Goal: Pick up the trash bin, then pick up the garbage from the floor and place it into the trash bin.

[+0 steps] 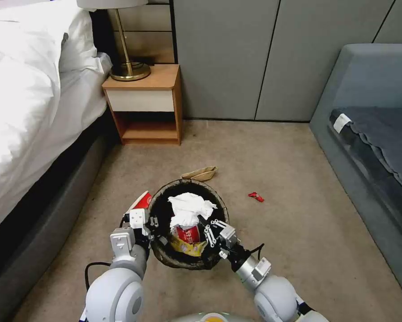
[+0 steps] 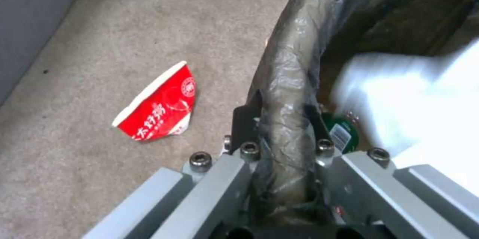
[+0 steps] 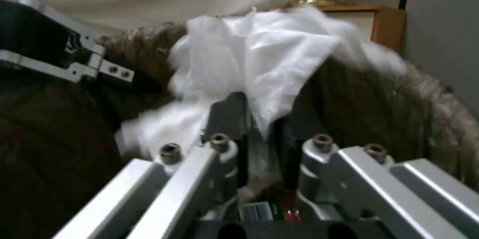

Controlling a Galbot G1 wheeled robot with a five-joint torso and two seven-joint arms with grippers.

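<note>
1. Your left gripper [image 2: 282,134] is clamped on the bag-lined rim of the trash bin [image 1: 165,255], one finger outside the wall and one inside. The bin sits in front of the robot at the left arm's reach. You cannot tell from these views whether it is lifted off the carpet [image 1: 299,250].

2. Your right gripper [image 3: 262,123] is over the bin's mouth with its fingers pinched on a crumpled white tissue [image 3: 259,59]. The tissue hangs above the other contents, not yet let go.

3. Already in the bin: a red-and-white cup [image 1: 188,233], a yellow wrapper [image 1: 185,247], and something green with a barcode label [image 2: 342,134], likely the small bottle.

4. Left on the floor:
   - a crushed red-and-white paper cup [image 2: 159,106], just beside the bin on the left gripper's side;
   - a tan paper piece [image 1: 200,173], just beyond the bin's far rim;
   - a small red wrapper [image 1: 256,197], off to the right of the bin, apart from it.

5. Judged progress: past halfway. Bin pickup looks done or nearly so, several pieces are in, one is mid-drop, three are outstanding.

6. The bed [image 1: 26,112], nightstand [image 1: 143,103] and grey sofa [image 1: 371,134] ring the work area; no litter visible on them.
</note>
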